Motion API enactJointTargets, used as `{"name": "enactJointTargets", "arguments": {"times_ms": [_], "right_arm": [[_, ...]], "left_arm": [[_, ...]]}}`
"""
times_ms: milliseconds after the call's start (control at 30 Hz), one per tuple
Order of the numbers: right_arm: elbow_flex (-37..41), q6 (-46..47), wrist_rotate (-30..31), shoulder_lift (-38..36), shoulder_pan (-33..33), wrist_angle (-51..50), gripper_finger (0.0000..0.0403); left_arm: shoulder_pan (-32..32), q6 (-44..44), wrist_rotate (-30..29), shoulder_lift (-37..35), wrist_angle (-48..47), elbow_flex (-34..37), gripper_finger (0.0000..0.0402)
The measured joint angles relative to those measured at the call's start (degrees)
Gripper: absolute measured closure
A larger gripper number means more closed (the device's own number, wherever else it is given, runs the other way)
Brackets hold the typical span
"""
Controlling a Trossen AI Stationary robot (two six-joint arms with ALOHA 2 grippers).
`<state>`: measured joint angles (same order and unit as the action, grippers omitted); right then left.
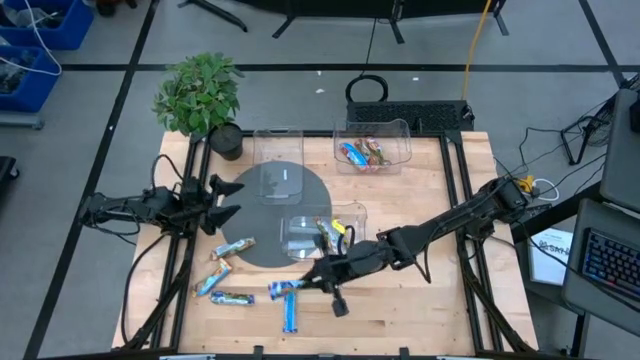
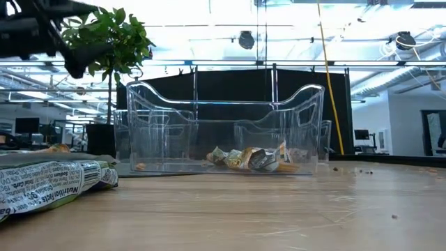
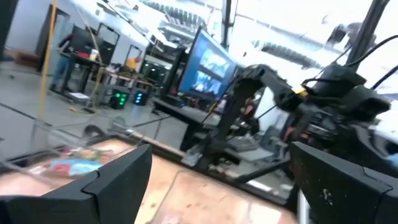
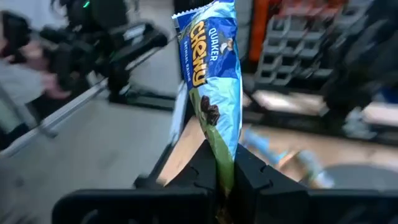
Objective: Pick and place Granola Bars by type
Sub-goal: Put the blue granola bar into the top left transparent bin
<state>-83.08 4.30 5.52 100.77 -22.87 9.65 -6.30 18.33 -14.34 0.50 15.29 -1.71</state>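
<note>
**Ana:** Bars first, near edge?

**Ben:** Yes. The right gripper (image 1: pixel 300 286) sits high over the front of the table, its fingers (image 4: pixel 249 171) pinched on one end of a blue granola bar (image 4: pixel 211 81), which stands up between them. Another blue bar (image 1: pixel 290 314) lies just in front, nearest the table edge.

**Ana:** And the loose ones?

**Ben:** Three more bars (image 1: pixel 220 280) lie to the left on the wood, one (image 1: pixel 233 247) on the rim of the dark round mat (image 1: pixel 262 218).

**Ana:** Further back?

**Ben:** A clear bin (image 1: pixel 306 236) on the mat holds a bar. The left gripper (image 1: pixel 226 198) hovers at the left edge, fingers spread wide and empty. The far bin (image 1: pixel 374 143) holds several multicolour bars (image 1: pixel 362 154), beside a potted plant (image 1: pixel 200 95).
</note>
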Motion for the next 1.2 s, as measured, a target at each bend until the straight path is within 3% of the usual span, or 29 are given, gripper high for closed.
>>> {"name": "enactJointTargets", "arguments": {"times_ms": [267,633,800,900,1033,1200], "right_arm": [[-7.29,-1.37,5.22,-0.22,2.18,0.0,0.0395],[-11.23,-3.77,1.75,-4.84,6.94,-0.01,0.0395],[-11.23,-5.63,1.77,-8.15,8.58,0.31,0.0395],[-11.23,-5.28,1.73,-9.33,9.8,2.15,0.0395],[-11.23,-5.03,1.75,-9.51,11.58,4.91,0.0395],[-11.18,-5.01,1.8,-8.73,13.96,6.69,0.0395]], "left_arm": [[-2.18,-6.68,-1.15,5.12,-0.37,-11.98,0.0023],[-3.82,-11.35,-1.1,26.97,-0.8,-33.02,0.0023],[-4.32,-4.26,-0.33,35.83,-0.95,-42.01,0.0023],[-4.45,-7.16,0.17,40.69,-1.94,-47.11,0.0023],[-5.39,-13.43,0.06,47.2,-11.51,-56.23,0.0023],[-5.23,-15.18,-0.55,54.43,-24.32,-68.32,0.0023]]}}
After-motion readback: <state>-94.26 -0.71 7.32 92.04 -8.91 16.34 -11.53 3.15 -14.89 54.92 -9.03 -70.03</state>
